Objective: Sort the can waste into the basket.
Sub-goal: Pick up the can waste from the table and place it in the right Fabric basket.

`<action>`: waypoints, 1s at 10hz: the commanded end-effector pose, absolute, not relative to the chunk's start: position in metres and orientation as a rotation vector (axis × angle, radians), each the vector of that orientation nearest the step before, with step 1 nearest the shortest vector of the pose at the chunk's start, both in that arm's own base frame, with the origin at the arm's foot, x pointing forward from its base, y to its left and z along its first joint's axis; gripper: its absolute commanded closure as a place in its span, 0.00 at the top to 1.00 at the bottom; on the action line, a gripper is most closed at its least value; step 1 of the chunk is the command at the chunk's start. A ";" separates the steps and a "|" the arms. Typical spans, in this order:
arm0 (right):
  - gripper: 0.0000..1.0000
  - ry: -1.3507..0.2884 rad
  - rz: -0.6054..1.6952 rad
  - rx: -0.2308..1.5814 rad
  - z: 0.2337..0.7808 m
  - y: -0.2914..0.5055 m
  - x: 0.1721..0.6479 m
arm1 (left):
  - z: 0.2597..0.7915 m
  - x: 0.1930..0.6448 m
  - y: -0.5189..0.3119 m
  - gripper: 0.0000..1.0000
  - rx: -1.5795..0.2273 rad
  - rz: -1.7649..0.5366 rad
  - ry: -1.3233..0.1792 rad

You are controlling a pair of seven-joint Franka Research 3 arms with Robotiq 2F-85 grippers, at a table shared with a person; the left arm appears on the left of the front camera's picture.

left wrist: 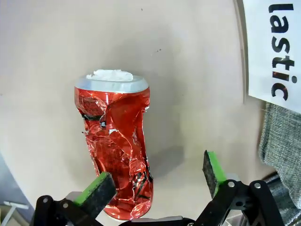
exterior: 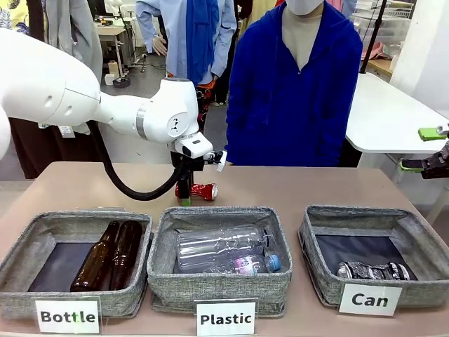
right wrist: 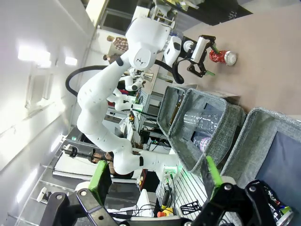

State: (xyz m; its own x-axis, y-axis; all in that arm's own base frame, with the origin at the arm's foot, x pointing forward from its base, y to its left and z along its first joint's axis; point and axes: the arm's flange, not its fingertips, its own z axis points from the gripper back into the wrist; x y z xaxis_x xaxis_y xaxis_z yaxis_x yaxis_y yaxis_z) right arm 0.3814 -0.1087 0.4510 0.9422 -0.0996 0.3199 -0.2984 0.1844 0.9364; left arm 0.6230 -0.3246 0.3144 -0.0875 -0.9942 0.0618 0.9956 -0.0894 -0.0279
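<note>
While the "Bottle" bin and "Plastic" bin are sitting left and middle, the left gripper is hovering wide open over the red can on the table, seemingly lining up a grasp, the black can is lying in the "Can" basket, and the right gripper is hanging open, well apart.

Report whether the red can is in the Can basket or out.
Out. The red can lies on its side on the table, outside the Can basket, left end effector open beside it.
</note>
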 end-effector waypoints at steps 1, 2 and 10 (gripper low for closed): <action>1.00 -0.346 0.166 1.386 0.452 -0.111 0.380 | 0.313 0.625 -0.323 1.00 -0.073 -1.640 0.015; 1.00 -0.346 0.166 1.386 0.452 -0.111 0.380 | 0.312 0.626 -0.323 0.56 -0.070 -1.644 0.023; 1.00 -0.346 0.166 1.386 0.452 -0.111 0.380 | 0.310 0.625 -0.320 0.00 -0.067 -1.665 0.034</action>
State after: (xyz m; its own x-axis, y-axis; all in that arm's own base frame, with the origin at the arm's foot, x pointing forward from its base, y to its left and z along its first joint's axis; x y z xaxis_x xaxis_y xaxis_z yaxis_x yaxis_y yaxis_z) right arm 0.3814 -0.1087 0.4510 0.9422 -0.0996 0.3199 -0.2984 0.1844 0.9364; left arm 0.6232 -0.3232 0.3134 -0.0860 -0.9952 0.0475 0.9944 -0.0887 -0.0575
